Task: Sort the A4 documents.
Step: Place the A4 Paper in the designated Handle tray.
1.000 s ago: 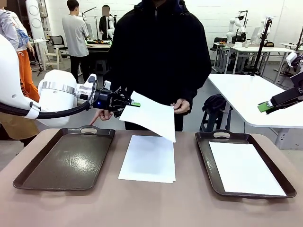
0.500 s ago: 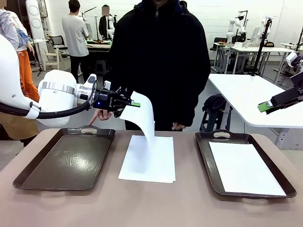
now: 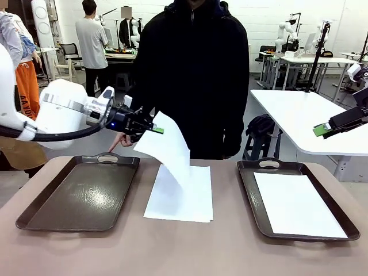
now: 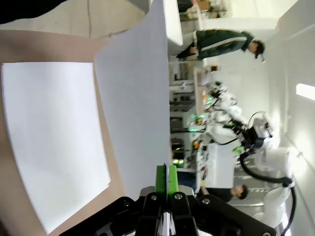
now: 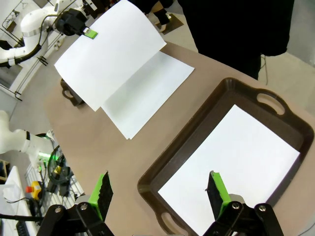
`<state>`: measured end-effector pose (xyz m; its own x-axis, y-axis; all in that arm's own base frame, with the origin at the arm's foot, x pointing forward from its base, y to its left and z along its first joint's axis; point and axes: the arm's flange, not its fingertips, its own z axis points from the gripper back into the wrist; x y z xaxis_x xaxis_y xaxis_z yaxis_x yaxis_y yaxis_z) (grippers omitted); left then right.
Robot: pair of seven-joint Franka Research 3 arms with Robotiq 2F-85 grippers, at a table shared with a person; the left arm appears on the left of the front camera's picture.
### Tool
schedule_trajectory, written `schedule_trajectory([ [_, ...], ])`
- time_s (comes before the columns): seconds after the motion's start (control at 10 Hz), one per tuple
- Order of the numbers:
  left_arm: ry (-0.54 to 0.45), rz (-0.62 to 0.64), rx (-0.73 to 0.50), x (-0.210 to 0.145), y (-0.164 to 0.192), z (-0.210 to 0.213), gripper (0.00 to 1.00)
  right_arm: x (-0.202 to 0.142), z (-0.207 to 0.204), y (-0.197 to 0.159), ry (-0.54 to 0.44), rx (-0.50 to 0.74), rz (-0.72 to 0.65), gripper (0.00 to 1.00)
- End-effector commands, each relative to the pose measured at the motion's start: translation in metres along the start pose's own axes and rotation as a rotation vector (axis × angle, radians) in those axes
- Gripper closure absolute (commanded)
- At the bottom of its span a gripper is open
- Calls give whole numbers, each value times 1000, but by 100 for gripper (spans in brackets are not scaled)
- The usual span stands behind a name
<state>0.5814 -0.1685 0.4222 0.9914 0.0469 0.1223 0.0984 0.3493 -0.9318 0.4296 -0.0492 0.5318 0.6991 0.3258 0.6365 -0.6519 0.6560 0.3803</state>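
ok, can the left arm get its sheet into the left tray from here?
Probably yes. The left gripper is shut on the sheet, up near the left tray's far right corner. The tray's floor is bare, and nothing stands between them.

No legible text, lettering on orange trousers (image 3: 26,86) too small to read

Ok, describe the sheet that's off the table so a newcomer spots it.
On the brown table, look between the two dark brown handled trays. Above the flat white paper pile hangs one thin white paper sheet. Unlike the others, it droops in mid-air, pinched at an edge by the left arm's jaws.
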Motion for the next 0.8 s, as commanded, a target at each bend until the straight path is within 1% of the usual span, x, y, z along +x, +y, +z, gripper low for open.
schedule_trajectory([
  [0.0, 50, -56, 97, -14, -3, 36, 99, 1, -1, 0, -13, 13, -3, 0],
  [0.1, 11, -38, 134, -12, 7, 53, 99, 1, -1, 0, -13, 13, -3, 0],
  [0.2, -4, -29, 178, -12, 13, 66, 99, 1, -1, 0, -13, 13, -3, 0],
  [0.4, 5, -8, 276, -11, 30, 87, 99, 1, -1, 0, -13, 13, -3, 0],
  [0.7, -13, 20, 366, -2, 48, 113, 99, 1, -1, 0, -13, 13, -3, 0],
])
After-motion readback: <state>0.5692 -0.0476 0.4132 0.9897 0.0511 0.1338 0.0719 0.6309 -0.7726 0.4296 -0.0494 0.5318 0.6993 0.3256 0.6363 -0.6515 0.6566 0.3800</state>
